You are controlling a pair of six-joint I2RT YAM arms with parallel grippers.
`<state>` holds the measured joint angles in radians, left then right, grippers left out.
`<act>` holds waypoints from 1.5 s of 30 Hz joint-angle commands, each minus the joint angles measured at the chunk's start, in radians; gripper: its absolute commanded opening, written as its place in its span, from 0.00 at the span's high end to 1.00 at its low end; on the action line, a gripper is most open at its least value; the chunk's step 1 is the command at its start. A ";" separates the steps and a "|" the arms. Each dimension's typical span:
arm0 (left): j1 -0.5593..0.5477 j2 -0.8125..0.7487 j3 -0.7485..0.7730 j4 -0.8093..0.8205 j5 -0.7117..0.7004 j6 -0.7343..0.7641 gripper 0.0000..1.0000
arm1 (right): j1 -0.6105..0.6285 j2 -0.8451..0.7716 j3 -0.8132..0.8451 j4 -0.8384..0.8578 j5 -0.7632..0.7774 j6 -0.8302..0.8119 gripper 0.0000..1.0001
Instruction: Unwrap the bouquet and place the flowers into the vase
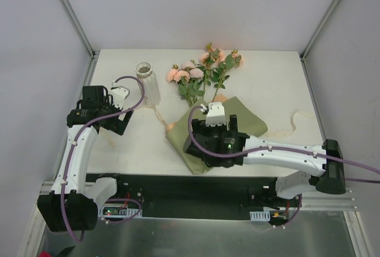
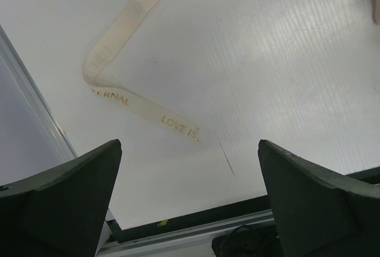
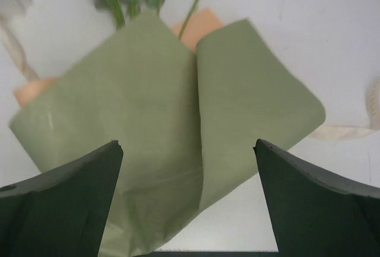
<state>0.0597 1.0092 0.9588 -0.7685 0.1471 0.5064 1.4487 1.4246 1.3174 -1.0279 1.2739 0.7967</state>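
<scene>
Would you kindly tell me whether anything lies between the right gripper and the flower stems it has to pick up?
Yes: the olive-green wrapping paper, folded over the stems, lies directly under the open right gripper. Only the blooms and upper leaves of the flowers stick out past its far edge.

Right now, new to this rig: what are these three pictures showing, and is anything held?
Two robot arms, bolted at a table's near edge, each end in a two-finger gripper. The wide picture looks down from above and behind them; the other two come from wrist cameras. On the table: a clear vase, pink flowers with stems tucked into olive wrapping paper, and a loose cream ribbon. The left gripper is open near the ribbon, the right gripper open over the paper. Nothing is held.
</scene>
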 commanded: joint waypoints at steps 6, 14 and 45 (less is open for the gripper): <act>-0.003 -0.011 0.034 -0.041 0.029 0.012 0.01 | -0.267 0.160 0.069 0.374 -0.671 -0.571 0.03; -0.271 0.034 0.181 -0.144 0.102 -0.083 0.01 | -0.660 0.207 0.170 0.340 -1.006 -0.562 0.03; -0.564 0.838 0.716 -0.031 0.192 -0.261 0.01 | -0.377 0.037 -0.201 0.305 -0.458 -0.669 0.04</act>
<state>-0.5030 1.7931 1.6150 -0.7971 0.3374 0.2752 1.0100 1.5711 1.1461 -0.7284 0.7830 0.1272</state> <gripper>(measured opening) 0.992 0.967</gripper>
